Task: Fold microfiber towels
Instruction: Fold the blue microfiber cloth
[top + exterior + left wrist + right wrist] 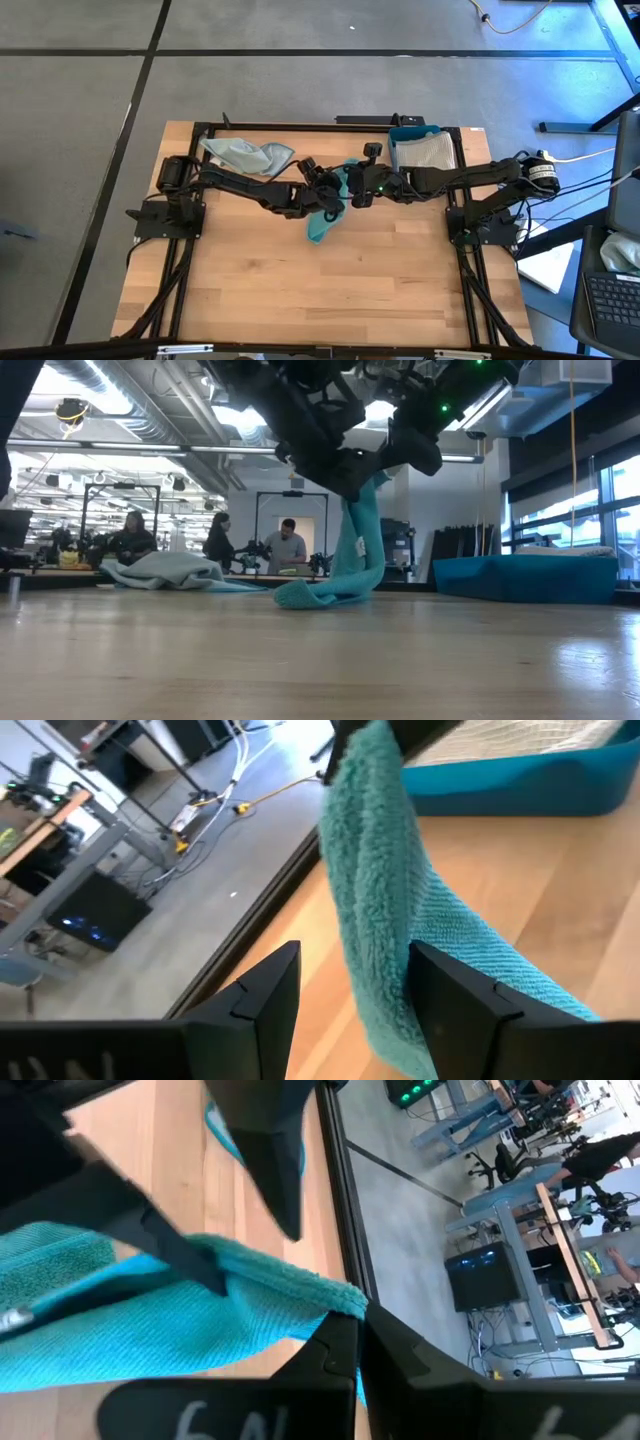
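A teal towel (320,225) hangs between my two grippers over the table's middle. Its lower end (310,595) lies bunched on the wood, and a small white tag (360,546) shows on the hanging part. My right gripper (350,1320) is shut on the towel's top; it also shows in the high view (356,192). My left gripper (350,960) is open, one finger on each side of the hanging towel (380,900), just left of the right gripper in the high view (328,192). My right gripper pinches the towel's upper edge at a corner (335,1295) between its two fingers. The towel hangs below it, slack, with its lower end on the table. My left gripper is open around the hanging part; the cloth lies against the inner side of one finger (425,995), and the other finger (270,990) stands clear.
A blue tray (402,133) holding a pale folded cloth stands at the far right; it also shows in the low view (525,578). A loose pile of pale towels (245,155) lies at the far left. Bare wood lies toward the near edge. People stand in the room behind.
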{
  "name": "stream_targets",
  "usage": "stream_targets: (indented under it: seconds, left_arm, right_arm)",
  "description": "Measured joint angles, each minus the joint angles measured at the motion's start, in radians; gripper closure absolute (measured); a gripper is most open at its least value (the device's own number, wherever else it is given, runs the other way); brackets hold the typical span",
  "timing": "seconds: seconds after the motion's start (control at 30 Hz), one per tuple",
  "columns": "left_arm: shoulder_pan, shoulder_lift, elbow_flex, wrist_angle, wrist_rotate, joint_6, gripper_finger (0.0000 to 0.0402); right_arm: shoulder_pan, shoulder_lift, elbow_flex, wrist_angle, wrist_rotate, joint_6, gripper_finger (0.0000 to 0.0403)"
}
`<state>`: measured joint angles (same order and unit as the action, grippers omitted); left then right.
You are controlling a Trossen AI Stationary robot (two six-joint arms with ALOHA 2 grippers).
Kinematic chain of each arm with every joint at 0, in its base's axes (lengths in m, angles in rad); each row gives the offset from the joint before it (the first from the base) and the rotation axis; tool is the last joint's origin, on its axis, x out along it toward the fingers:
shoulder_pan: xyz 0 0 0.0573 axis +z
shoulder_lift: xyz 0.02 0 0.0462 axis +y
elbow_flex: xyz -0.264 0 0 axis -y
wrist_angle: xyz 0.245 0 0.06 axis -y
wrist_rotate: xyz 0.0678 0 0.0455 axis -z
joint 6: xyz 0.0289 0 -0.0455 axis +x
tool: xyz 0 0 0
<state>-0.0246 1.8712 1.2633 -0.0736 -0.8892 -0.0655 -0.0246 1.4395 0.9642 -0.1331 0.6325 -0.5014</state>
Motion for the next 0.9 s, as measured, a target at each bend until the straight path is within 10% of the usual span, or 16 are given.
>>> stream_targets:
  seconds: [0.9]
  left_arm:
    - [0.003,0.000,0.000,-0.163,-0.056,-0.003,0.0227]
  right_arm:
    - [-0.003,0.000,0.000,-0.008,0.005,-0.004,0.0397]
